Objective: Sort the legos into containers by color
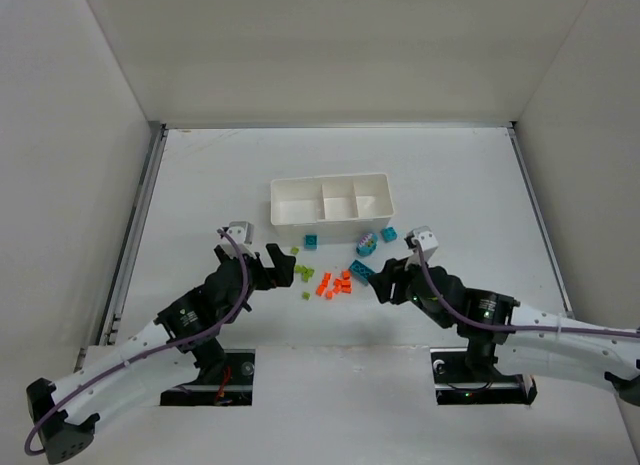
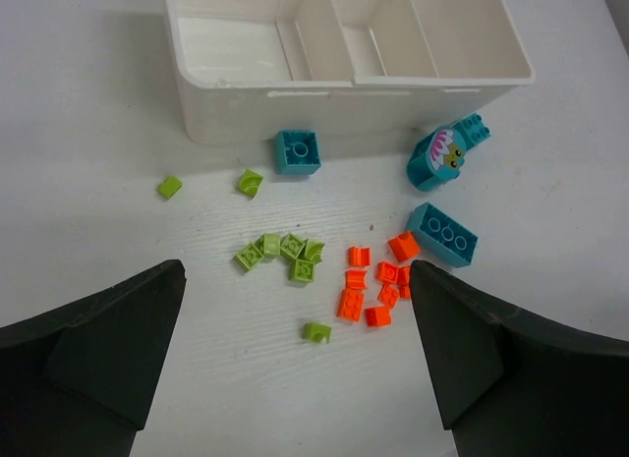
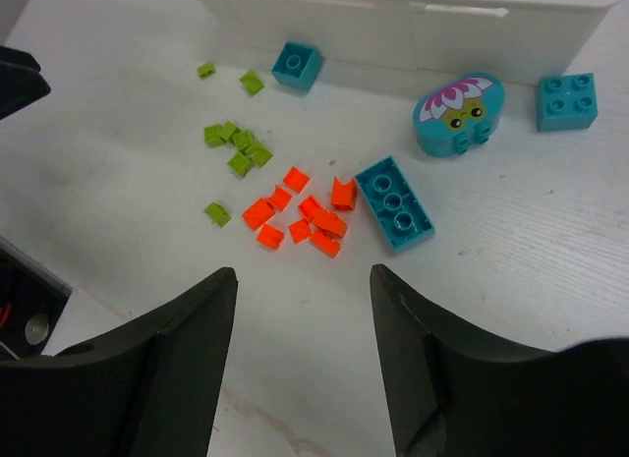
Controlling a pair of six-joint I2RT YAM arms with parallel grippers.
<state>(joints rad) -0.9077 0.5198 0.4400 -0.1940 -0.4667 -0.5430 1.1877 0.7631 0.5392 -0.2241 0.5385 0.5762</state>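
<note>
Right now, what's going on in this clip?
The left gripper and right gripper hover open and empty over the loose legos; nothing is sorted yet. Lime green bricks, orange bricks and teal bricks lie scattered on the table in front of the white tray, whose three compartments look empty.

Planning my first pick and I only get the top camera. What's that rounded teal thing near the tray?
Observer: An oval teal piece with a printed face and pink flower.
Operator: Is the long teal brick studs up?
Observer: No, underside up, three round tubes showing.
Operator: And the square teal brick left of it?
Observer: Underside up too, one round tube showing.
</note>
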